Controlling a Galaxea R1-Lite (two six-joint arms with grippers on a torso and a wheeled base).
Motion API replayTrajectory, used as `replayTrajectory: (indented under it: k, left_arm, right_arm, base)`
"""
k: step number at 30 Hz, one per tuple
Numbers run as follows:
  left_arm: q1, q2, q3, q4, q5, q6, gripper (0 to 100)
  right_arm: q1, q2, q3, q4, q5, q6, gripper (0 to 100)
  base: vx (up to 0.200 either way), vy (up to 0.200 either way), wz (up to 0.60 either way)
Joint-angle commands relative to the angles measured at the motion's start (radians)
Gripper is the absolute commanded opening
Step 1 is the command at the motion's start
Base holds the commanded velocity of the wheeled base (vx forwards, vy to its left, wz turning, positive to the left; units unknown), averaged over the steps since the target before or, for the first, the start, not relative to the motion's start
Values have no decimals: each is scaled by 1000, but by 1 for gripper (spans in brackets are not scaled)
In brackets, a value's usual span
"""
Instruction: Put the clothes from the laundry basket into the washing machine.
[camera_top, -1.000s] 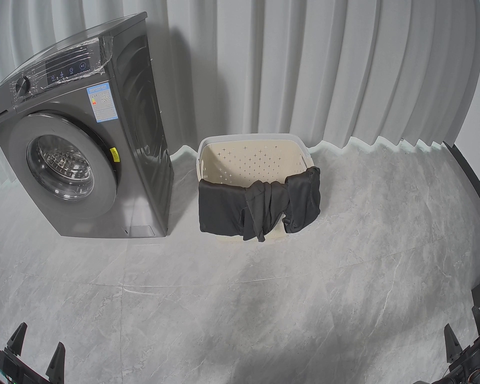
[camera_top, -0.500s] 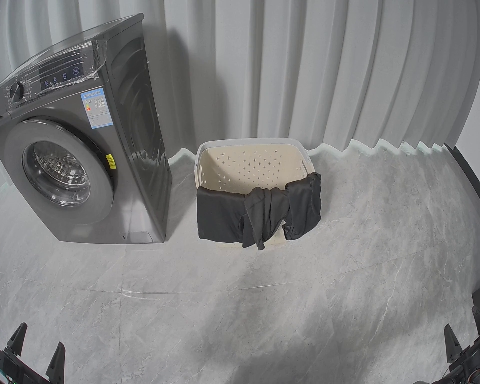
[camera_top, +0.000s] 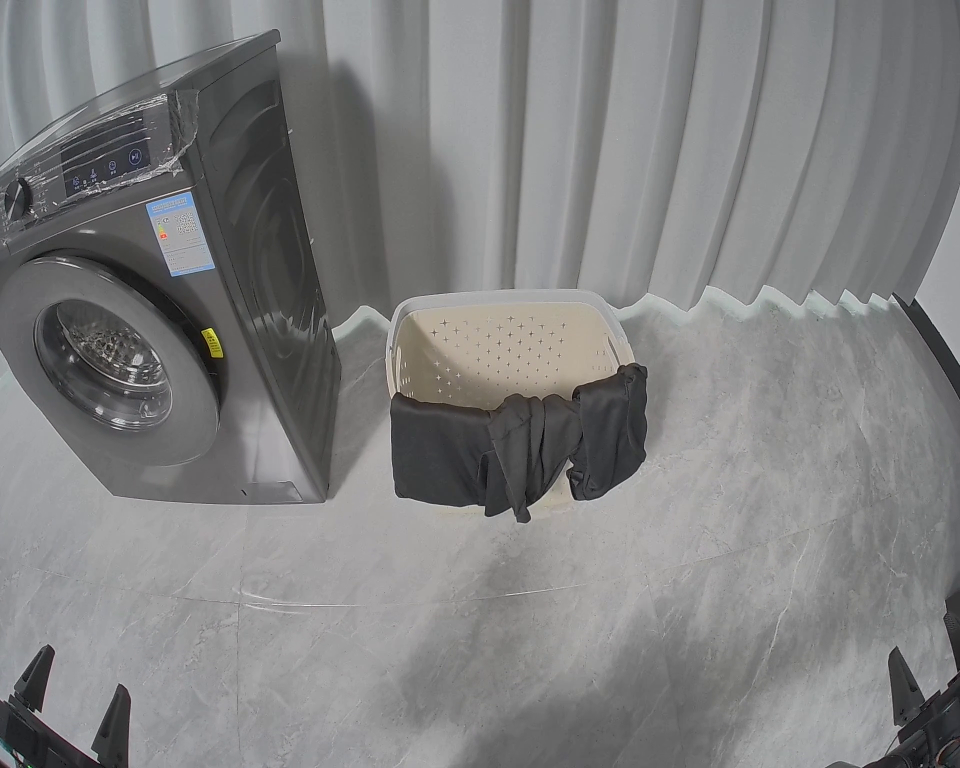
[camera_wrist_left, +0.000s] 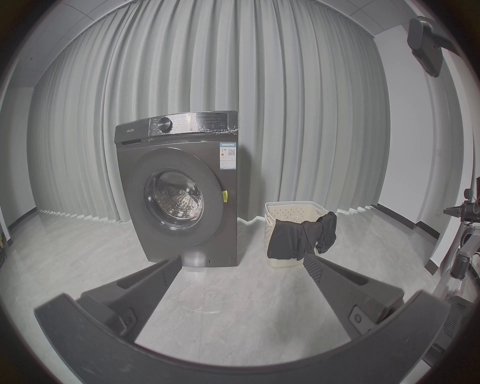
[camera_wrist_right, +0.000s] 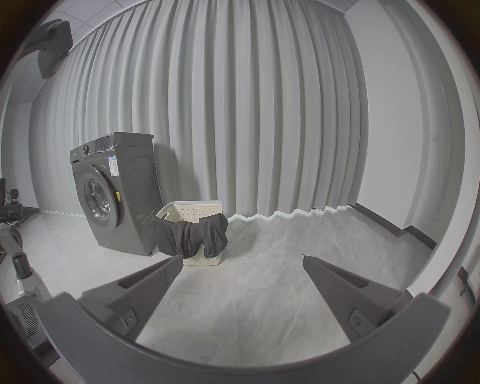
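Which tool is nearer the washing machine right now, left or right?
Left. The left tool hangs open out in front of the washing machine. The right tool, also open, is off to the other side, out past the laundry basket.

Bright, even, diffuse light, likely from overhead. Soft shadow of the washing machine (camera_top: 160, 330) falls on the curtain (camera_top: 700, 150) beside it. Mild sheen on the floor (camera_top: 750, 500) tiles, and glare on the plastic film (camera_top: 120, 150) across the machine's panel. Wrist views are strongly fisheye: curtain folds bow, dark vignette at the corners.
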Motion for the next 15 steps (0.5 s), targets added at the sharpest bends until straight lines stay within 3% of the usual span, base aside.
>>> replayTrajectory:
  k: [1,3,15]
  left_arm:
    - [0,-18,18,0,0,-1,100]
    - [0,-18,18,0,0,-1,100]
    - [0,-18,16,1,0,-4,100]
  right_arm:
    - [0,-16,15,0,0,0,100]
    - [0,-16,15,0,0,0,100]
    - [0,-16,15,0,0,0,100]
  base:
    - [0,0,0]
    - [0,0,0]
    - [200,0,0]
